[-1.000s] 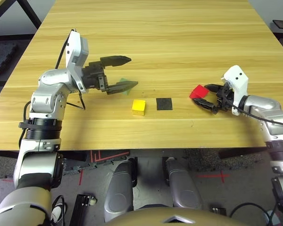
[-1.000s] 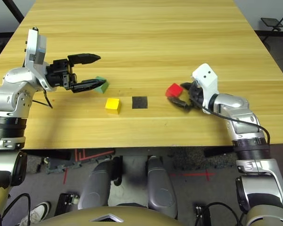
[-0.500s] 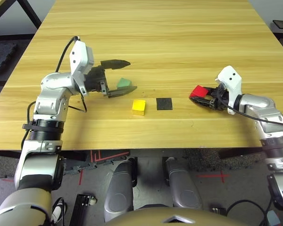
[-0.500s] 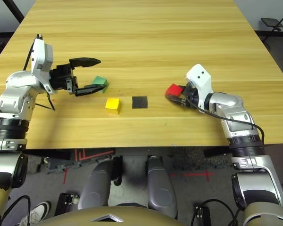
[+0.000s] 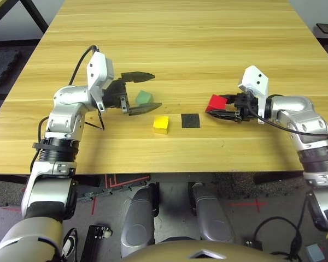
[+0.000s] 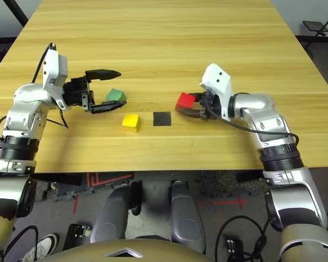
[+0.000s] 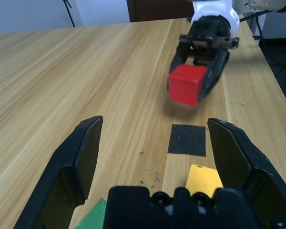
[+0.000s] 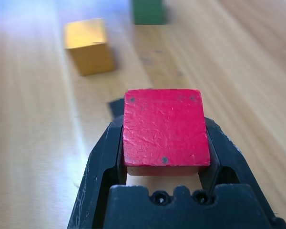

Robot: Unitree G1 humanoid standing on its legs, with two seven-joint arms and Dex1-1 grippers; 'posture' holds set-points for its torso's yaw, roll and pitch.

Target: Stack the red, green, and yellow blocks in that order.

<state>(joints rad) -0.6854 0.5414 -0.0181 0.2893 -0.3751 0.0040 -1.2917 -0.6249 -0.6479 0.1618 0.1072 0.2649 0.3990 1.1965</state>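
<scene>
Robot's right gripper [image 8: 166,138] has the red block [image 8: 167,129] clamped between its fingers, the dark patch [image 5: 190,120] lying just toward the left arm; the left gripper [image 5: 153,91], fingers wide apart, is nearer the green block [image 5: 144,97] and yellow block [image 5: 160,125]

On the table [image 5: 169,60], one block [image 5: 160,125] lies left of the patch [image 5: 190,120], another block [image 5: 144,97] behind it. The third block [image 5: 216,102], right of the patch, is in the right gripper [image 8: 165,125].
</scene>
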